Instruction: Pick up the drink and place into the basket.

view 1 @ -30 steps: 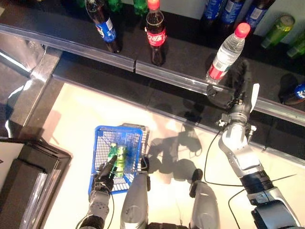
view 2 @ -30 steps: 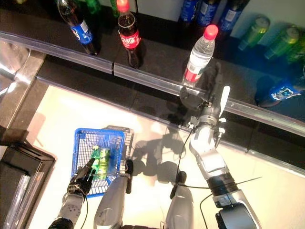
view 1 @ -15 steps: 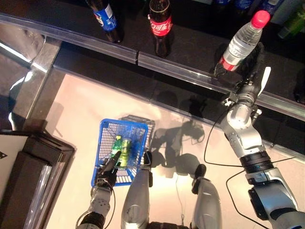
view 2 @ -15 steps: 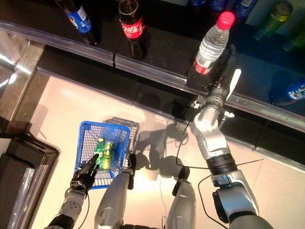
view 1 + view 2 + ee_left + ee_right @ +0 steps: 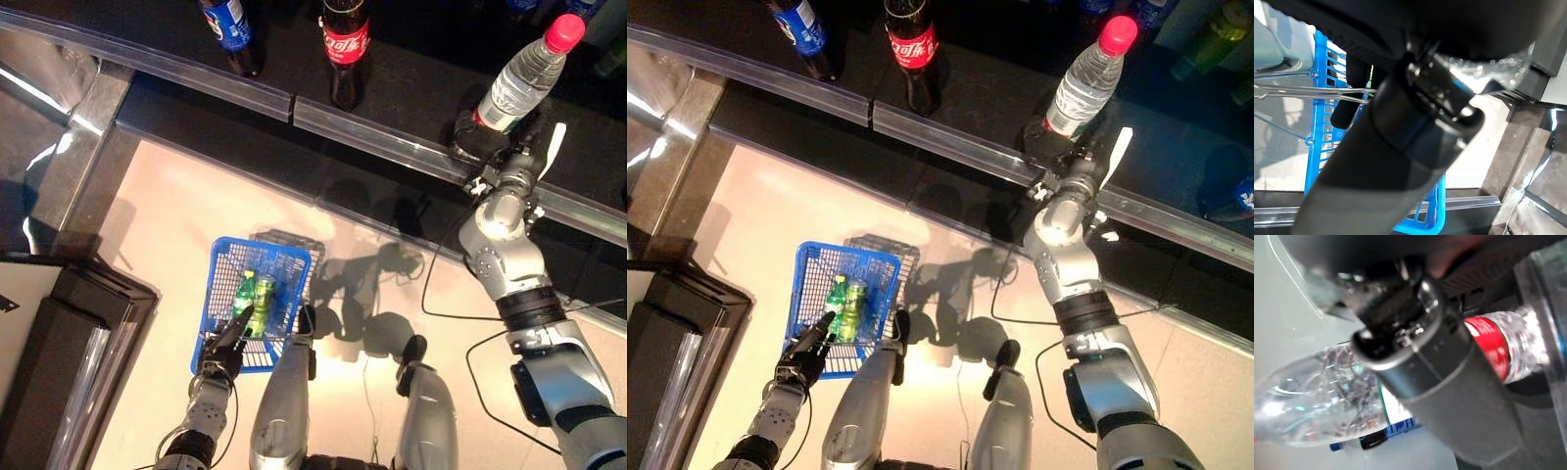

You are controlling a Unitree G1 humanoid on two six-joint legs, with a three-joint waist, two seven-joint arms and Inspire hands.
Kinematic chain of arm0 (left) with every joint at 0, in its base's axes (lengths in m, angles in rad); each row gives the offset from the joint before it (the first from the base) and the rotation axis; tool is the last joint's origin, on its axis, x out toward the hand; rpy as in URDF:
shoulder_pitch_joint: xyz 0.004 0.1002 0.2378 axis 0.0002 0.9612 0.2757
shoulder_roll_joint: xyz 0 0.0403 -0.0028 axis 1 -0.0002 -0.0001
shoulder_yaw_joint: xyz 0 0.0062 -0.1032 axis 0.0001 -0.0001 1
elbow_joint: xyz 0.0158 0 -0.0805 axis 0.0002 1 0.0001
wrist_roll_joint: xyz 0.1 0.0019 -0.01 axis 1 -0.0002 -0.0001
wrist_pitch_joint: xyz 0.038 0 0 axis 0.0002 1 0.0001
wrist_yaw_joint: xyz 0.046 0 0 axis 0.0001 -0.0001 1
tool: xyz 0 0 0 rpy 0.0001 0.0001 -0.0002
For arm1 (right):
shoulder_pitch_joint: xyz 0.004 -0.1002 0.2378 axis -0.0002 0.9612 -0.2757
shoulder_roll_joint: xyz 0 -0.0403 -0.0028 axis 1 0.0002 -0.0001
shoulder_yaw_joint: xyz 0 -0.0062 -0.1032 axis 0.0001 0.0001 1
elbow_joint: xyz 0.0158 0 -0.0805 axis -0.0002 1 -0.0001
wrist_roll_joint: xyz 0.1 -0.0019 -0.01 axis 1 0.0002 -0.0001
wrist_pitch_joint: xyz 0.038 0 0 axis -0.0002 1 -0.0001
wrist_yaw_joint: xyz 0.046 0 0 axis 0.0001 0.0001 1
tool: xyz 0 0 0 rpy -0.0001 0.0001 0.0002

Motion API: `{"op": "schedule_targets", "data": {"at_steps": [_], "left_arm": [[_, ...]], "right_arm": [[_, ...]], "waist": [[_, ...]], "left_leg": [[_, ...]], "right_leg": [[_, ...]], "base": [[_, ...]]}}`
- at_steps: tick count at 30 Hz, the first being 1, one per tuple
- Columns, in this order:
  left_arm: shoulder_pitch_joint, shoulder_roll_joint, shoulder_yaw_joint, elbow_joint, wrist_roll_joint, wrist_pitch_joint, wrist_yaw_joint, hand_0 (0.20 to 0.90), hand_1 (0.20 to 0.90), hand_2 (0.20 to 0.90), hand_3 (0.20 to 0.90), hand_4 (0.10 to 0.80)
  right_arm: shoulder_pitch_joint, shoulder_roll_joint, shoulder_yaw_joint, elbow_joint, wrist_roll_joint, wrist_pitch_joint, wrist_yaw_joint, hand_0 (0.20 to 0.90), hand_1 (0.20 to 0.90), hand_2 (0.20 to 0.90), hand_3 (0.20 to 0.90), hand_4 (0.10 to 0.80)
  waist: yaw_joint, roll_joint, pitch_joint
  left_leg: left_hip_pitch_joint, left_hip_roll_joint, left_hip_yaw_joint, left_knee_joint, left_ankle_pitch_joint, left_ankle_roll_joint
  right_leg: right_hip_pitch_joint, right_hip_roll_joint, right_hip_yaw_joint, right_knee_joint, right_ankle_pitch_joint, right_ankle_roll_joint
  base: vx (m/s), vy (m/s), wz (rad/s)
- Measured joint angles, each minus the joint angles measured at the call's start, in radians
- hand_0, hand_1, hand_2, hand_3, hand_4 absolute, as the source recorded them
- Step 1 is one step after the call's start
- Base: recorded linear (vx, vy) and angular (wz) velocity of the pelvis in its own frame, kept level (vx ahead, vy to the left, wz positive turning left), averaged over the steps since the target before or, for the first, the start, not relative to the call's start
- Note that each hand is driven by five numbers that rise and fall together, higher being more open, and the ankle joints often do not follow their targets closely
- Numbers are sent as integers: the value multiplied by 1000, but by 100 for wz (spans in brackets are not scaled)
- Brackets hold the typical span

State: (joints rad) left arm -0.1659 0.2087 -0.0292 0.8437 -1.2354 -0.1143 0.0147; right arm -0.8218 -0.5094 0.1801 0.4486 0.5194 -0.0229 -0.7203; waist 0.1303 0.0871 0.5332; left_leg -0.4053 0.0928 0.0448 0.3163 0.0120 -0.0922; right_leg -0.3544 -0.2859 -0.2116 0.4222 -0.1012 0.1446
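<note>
Water bottle [image 5: 522,76] standing upright on the dark shelf [image 5: 411,93], red cap leaning toward 1 o'clock, long axis near vertical. Right hand [image 5: 1068,157] sitting at the bottle's base, at 6 o'clock from it, fingers curling round the lower body by the red label, as the right wrist view is showing. Far nearer than the left hand [image 5: 220,354], which is gripping the wire handle of the blue basket [image 5: 223,274] low at 7 o'clock from the bottle, well apart across pale floor. Lying inside the basket already: two green drinks [image 5: 846,306]. Clear rail [image 5: 392,147] running along the shelf front, just beside the hand and between bottle and basket; lifting over it looking like the tight part. Cola bottle [image 5: 344,44] standing at 9 o'clock from the water bottle, well apart, leaving room on that side. Open floor between rail and basket giving a free path down toward 7 o'clock.
</note>
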Motion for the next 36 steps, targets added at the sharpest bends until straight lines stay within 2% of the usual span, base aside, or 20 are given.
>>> {"op": "schedule_targets", "data": {"at_steps": [15,24,30,36], "left_arm": [[-4,4,-7,2,-1,5,-9,300,300,300,200,100],[-4,3,-2,6,-7,6,-25,300,300,300,200,100],[47,-1,-3,-64,-26,5,-32,300,300,300,200,100],[138,-5,-2,-197,-27,5,-46,300,300,300,200,100]], "right_arm": [[-26,-24,-12,62,42,1,11,300,300,300,200,100],[-8,-33,-12,69,43,0,105,300,300,300,200,100],[188,-30,-17,-253,28,21,240,300,300,300,200,100],[290,22,18,-392,-12,58,365,300,300,300,200,100]], "waist": [[5,0,0],[3,-4,7],[-3,-8,8],[-7,-14,8]], "left_leg": [[-1,-5,2,3,2,2],[44,-10,1,12,5,5],[105,-7,2,9,-1,12],[137,-3,0,-5,1,10]], "right_leg": [[-5,-6,0,14,-2,4],[41,-13,-1,28,-2,5],[102,-13,-2,28,-17,-3],[129,-10,-4,38,-25,-8]], "base": [[-20,5,0],[-17,34,1],[72,26,1],[54,6,1]]}}
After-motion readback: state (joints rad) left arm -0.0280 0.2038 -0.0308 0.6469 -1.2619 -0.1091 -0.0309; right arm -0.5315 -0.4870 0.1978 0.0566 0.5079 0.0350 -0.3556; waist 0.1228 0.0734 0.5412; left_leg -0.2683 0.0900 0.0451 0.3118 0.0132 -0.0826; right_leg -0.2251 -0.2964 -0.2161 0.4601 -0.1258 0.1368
